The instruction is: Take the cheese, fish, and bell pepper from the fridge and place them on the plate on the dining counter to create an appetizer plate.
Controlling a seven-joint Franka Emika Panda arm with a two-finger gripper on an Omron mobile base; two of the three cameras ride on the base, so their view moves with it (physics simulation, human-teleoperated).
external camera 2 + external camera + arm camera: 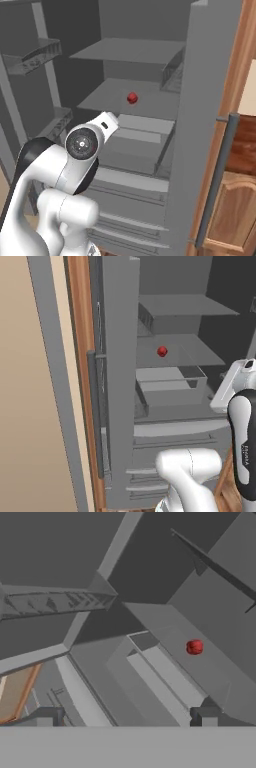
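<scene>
Dark-red and lumpy, the bell pepper [162, 351] sits alone on a grey shelf [200, 351] in the middle of the open fridge [120, 381], towards the back of that shelf and touching nothing else. Just below the shelf's front edge a clear drawer [172, 380] stands partly pulled out, and beneath it come the wide grey drawer fronts [170, 431]. Above the pepper another grey shelf [130, 50] spans the cabinet, with a small wire-sided rack [172, 72] at its end. From the right base view the pepper [132, 98] shows a little above and beyond the arm's wrist [82, 144], which is raised in front of the lower shelves and points inward. Looking along the gripper [125, 717], its two dark fingertips [205, 716] stand far apart at the bottom of the hand view, spread wide with nothing between them. In that view the pepper [194, 646] lies well ahead of the tips, up and over towards the right-hand one, clearly apart from both. The view is rolled, so the shelves run slantwise across it. On the fridge's open door [40, 55] a ribbed bin [55, 602] hangs off to the pepper's far side. Reddish-brown wood trim [82, 356] frames the fridge, and a long grey handle [217, 175] runs down the neighbouring panel.
</scene>
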